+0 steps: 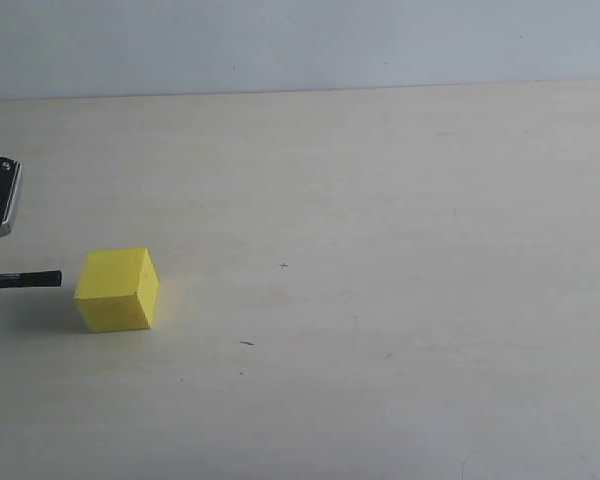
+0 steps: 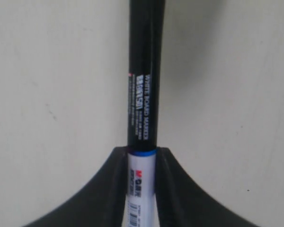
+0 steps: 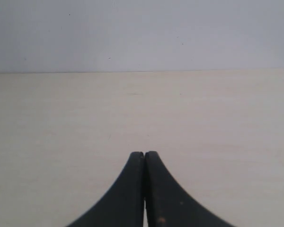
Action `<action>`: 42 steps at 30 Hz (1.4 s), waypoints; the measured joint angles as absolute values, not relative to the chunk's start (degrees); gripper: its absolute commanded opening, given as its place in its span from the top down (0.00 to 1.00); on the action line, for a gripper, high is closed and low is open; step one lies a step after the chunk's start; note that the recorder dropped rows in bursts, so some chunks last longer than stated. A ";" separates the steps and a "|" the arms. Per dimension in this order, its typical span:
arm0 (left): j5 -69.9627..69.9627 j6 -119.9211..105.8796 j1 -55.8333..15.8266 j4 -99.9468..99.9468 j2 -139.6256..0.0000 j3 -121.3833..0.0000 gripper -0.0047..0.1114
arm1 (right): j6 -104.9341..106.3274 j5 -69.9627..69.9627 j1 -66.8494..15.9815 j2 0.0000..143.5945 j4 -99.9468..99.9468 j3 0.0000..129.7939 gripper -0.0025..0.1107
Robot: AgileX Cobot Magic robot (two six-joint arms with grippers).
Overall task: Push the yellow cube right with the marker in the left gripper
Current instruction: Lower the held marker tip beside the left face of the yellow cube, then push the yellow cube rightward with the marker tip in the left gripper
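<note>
The left gripper (image 2: 142, 158) pinches the marker (image 1: 25, 279). The marker's long axis lies level at the left edge of the exterior frame, tip pointing right. The yellow cube (image 1: 117, 290) sits lower left, just right of that tip, with a narrow gap between. The right gripper (image 3: 144, 158) is pressed together, empty.

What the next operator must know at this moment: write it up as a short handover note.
Left gripper: shut on the marker, black end pointing out ahead.
Right gripper: shut, holding nothing; the cube is not in its view.
Yellow cube: on the table, at the left of the exterior view. The marker's tip lies just left of it, with a small gap showing.
Done: marker gripped and brought beside the cube.
Left: close the gap and push the cube right.
</note>
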State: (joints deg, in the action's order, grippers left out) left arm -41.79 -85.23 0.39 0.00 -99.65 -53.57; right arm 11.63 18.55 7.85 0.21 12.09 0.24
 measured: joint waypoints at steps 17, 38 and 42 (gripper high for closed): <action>-44.83 -85.01 2.68 5.85 -99.65 -53.57 0.96 | 11.63 18.55 7.85 0.21 12.09 0.24 0.98; -42.48 -82.38 -10.70 2.70 -99.65 -53.57 0.96 | 11.63 18.55 7.85 0.21 12.09 0.24 0.98; -42.48 -77.37 -9.95 6.80 -99.65 -53.57 0.96 | 11.63 18.55 7.85 0.21 12.09 0.24 0.98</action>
State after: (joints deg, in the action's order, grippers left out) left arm -42.48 -77.37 -9.95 6.80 -99.65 -53.57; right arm 11.63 18.55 7.85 0.21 12.09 0.24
